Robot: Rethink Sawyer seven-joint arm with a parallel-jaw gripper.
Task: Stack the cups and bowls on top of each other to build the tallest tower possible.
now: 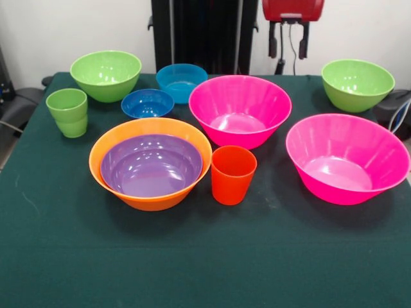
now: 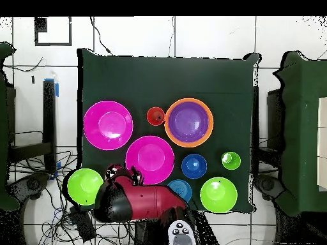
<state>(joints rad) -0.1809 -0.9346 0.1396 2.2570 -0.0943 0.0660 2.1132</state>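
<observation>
Nine vessels sit apart on the green table (image 1: 205, 269), only one pair nested: nearest, the purple bowl (image 1: 151, 165) inside the orange bowl (image 1: 103, 151), the orange-red cup (image 1: 232, 174) at its 3 o'clock. Two pink bowls (image 1: 347, 159) (image 1: 239, 110) lie farther, then the dark blue bowl (image 1: 148, 103), green cup (image 1: 67, 112) (possibly doubled), light blue bowl (image 1: 181, 81) and two green bowls (image 1: 106, 74) (image 1: 358, 84). At 12 o'clock the gripper (image 1: 289, 40) hangs open, holding nothing.

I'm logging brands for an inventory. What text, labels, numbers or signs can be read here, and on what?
None: no readable text in either view.
The bowls, such as the orange bowl, and the orange-red cup show plain plastic; the dark table cloth is unmarked.
</observation>
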